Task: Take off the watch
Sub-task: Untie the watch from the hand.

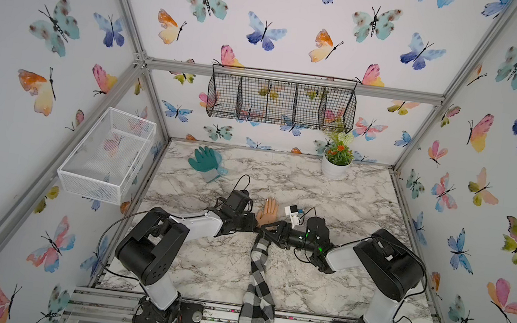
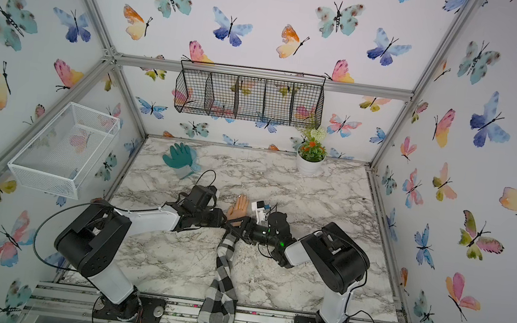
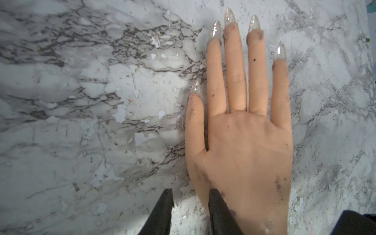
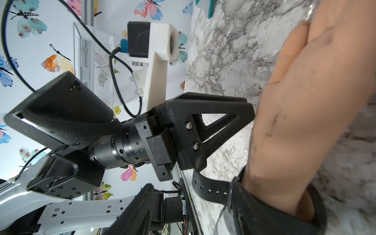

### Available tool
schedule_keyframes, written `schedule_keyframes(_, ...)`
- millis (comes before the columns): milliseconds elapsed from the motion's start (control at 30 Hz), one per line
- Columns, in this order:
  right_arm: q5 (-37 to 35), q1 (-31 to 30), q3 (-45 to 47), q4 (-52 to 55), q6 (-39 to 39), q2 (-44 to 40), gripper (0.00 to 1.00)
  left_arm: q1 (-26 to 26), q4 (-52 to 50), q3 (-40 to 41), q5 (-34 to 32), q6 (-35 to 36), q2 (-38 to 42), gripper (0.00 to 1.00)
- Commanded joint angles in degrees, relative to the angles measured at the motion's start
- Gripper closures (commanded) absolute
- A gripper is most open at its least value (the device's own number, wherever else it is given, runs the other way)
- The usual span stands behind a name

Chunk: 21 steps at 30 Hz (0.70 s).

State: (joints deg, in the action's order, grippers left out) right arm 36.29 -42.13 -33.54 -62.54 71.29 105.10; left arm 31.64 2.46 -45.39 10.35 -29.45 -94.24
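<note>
A mannequin hand lies palm down on the marble table, its arm in a black-and-white checked sleeve. The black watch circles its wrist, and the strap's holed loose end sticks out sideways; both top views hide the watch under the grippers. My left gripper is at the thumb side of the wrist, jaws a little apart, one fingertip over the hand's edge and only table between them. My right gripper is open, the strap end within its gap.
A green glove lies at the back left of the table and a potted plant at the back right. A white mesh basket hangs on the left wall, a black wire basket on the back wall.
</note>
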Motion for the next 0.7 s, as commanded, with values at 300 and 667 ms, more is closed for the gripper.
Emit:
schedule_keyframes(300,3.17,-3.50,-6.05,0.29,0.30,3.13,0.37,2.32,0.87,2.41,2.66,-1.13,-0.15,0.66)
schedule_keyframes(667,4.67,-3.03,-6.90,7.77,-5.38,-2.39,0.37,2.90,1.07,2.82,2.61,-1.49,0.49,0.66)
